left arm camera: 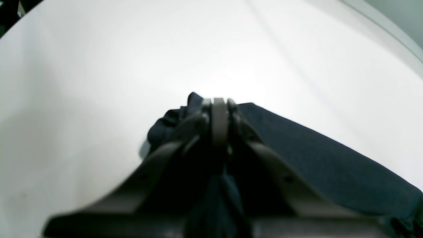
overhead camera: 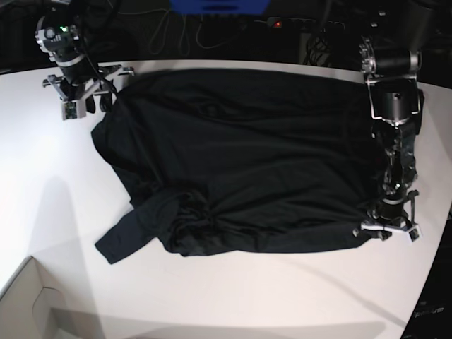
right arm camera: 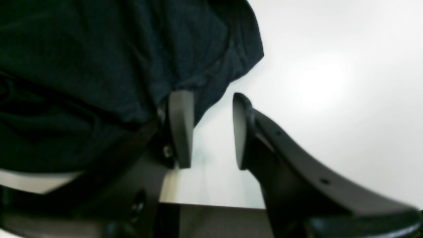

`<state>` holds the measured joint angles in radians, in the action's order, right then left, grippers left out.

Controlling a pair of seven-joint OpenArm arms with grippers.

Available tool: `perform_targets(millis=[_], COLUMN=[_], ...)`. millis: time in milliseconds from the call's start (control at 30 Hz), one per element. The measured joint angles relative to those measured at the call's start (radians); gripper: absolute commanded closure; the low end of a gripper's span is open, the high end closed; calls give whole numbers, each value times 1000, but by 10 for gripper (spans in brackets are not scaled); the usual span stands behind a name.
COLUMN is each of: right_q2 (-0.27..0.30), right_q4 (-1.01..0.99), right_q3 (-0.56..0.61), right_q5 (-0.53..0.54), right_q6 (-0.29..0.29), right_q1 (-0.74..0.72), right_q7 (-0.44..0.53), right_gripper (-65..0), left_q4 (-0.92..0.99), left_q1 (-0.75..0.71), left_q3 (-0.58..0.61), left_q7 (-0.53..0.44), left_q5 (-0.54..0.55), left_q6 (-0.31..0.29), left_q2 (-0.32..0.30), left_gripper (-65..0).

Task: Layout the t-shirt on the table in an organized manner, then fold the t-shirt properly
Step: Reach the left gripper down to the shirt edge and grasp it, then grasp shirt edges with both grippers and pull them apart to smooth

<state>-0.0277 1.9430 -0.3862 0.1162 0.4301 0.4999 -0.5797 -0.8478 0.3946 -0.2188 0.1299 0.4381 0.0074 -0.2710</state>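
The black t-shirt (overhead camera: pixel 240 162) lies spread across the white table (overhead camera: pixel 233 296), with one sleeve bunched at the front left. My left gripper (overhead camera: pixel 385 229) is down at the shirt's front right corner. In the left wrist view its fingers (left arm camera: pixel 218 102) are pressed together, with the t-shirt (left arm camera: pixel 314 155) gathered around and under them. My right gripper (overhead camera: pixel 81 106) is at the shirt's far left corner. In the right wrist view the right gripper (right arm camera: pixel 209 99) stands open, nothing between its pads, and the t-shirt edge (right arm camera: pixel 132 56) lies against its left finger (right arm camera: pixel 180 125).
A pale cardboard box corner (overhead camera: pixel 28 311) sits at the front left of the table. Cables and dark equipment (overhead camera: pixel 226 28) run behind the far edge. The table's curved edge (left arm camera: pixel 393 29) passes to the right of my left gripper.
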Motion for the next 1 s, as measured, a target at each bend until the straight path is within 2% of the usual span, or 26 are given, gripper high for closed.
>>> perform_targets(millis=[533, 700, 767, 900, 1000], right_q2=[0, 0, 0, 0, 0], right_q4=[0, 0, 2, 3, 3], right_q3=[0, 0, 0, 0, 0], right_q5=[0, 0, 0, 0, -3], right_q6=[0, 0, 0, 0, 0], right_q1=[0, -6, -18, -68, -95], right_q7=[0, 4, 5, 9, 3], right_gripper=[-206, -208, -224, -303, -315], left_q4=[-16, -23, -23, -23, -37], left_q1=[-1, -47, -68, -72, -92], left_q3=[0, 0, 0, 1, 2], left_q7=[0, 0, 3, 6, 0], left_q5=[0, 3, 4, 5, 6], left_q6=[0, -3, 1, -3, -2], left_q2=[0, -9, -10, -15, -35], left_gripper=[-2, -7, -45, -195, -226])
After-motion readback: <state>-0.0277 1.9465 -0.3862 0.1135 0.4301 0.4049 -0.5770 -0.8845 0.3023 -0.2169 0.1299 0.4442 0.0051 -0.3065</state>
